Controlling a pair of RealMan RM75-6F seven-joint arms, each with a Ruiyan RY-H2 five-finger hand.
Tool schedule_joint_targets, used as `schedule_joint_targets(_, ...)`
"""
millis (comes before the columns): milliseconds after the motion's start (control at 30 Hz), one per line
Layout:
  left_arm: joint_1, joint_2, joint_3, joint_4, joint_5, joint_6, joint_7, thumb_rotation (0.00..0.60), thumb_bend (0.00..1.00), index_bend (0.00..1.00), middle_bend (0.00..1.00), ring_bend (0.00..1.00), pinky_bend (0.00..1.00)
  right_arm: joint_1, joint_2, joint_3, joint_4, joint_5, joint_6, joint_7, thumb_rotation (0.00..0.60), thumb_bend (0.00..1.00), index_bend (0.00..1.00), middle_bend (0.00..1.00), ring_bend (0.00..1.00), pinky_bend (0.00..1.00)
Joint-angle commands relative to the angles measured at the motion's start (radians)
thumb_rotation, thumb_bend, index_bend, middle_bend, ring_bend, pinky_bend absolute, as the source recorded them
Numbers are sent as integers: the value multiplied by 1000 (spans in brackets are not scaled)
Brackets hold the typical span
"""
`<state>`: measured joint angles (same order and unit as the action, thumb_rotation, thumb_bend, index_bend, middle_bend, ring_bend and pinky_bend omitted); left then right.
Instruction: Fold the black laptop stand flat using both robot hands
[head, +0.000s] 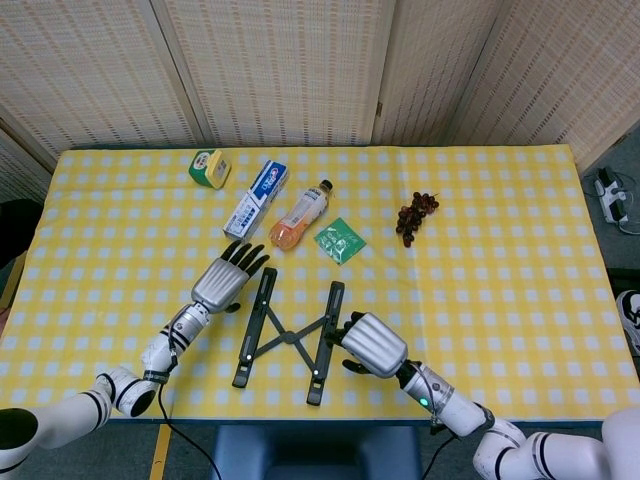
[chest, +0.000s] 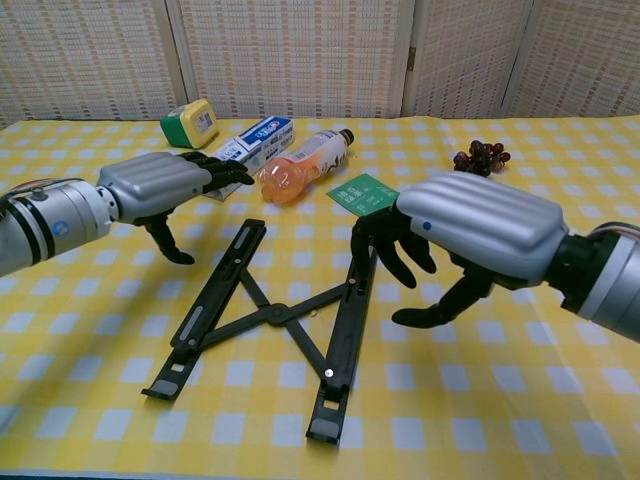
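The black laptop stand (head: 288, 337) (chest: 272, 314) lies spread on the yellow checked cloth, two long rails joined by a crossed brace. My left hand (head: 224, 280) (chest: 158, 188) hovers just left of the far end of the left rail, fingers apart, holding nothing. My right hand (head: 370, 345) (chest: 470, 235) is low beside the right rail, fingers curved down toward the rail's upper half and the thumb stretched out to the left; nothing is gripped. Whether the fingertips touch the rail I cannot tell.
Behind the stand lie an orange drink bottle (head: 301, 214) (chest: 301, 166), a white-blue box (head: 256, 199) (chest: 240, 155), a green packet (head: 339, 241) (chest: 364, 194), a green-yellow tape measure (head: 208, 167) (chest: 190, 122) and dark grapes (head: 415, 215) (chest: 478, 156). The table's front edge is close below the stand.
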<state>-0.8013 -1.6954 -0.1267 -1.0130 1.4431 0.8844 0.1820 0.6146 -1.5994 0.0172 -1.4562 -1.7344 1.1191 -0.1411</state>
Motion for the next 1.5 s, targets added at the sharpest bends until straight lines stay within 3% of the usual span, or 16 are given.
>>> schedule_joint_targets(33,-4,-19,3,23,-2,2,-13,600,176,0,0,0,0,7,-23,-2,24,6,-12,-18,600,242,514,718,711,585)
schedule_joint_targets(633,-16,-79,14,94,-19,2,-50,600,176,0,0,0,0,32,-115,-21,159,17,-37,-51,600,242,518,731,719,585)
schedule_joint_targets(1500,-4,-85,12,62,-59,-17,-120,600,176,0,0,0,0,72,-274,-29,401,-16,6,-55,600,242,524,742,729,585)
